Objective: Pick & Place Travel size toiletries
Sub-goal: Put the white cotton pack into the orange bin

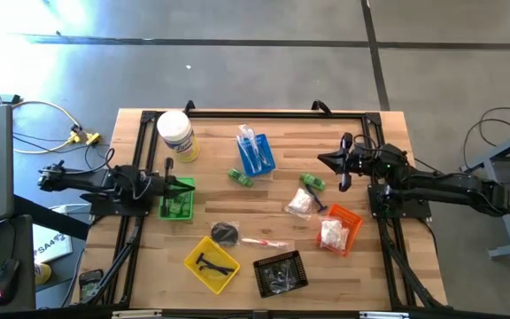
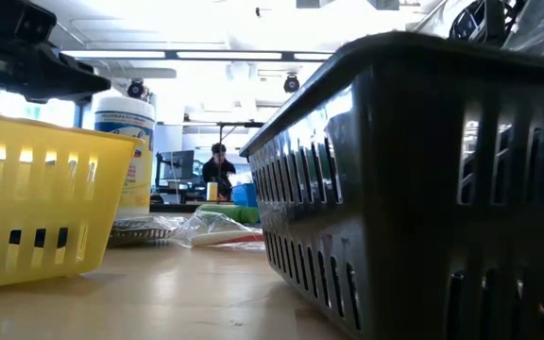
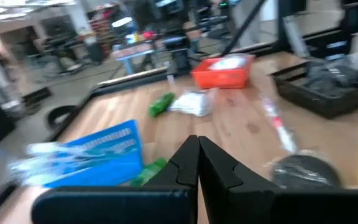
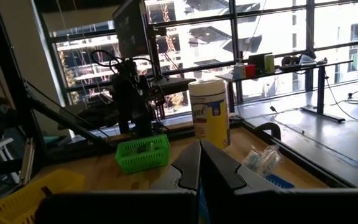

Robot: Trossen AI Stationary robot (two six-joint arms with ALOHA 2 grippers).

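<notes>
Your left gripper point(image 1: 187, 184) hangs over the green tray point(image 1: 178, 198) at the table's point(image 1: 264, 221) nine o'clock, fingers pressed together on nothing. Your right gripper point(image 1: 324, 160) sits near two o'clock, fingers closed too. Toothbrushes point(image 1: 253, 147) fill the blue tray point(image 1: 257, 152) at twelve; sachets point(image 1: 298, 203) lie just right of centre, a green bottle point(image 1: 241, 177), seemingly loose, just below the blue tray.

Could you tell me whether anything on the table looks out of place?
Yes: several toiletries lie loose on the wood outside the trays: two green bottles, a white sachet, and a wrapped toothbrush beside a dark round item. Nothing looks spilled or broken.
</notes>
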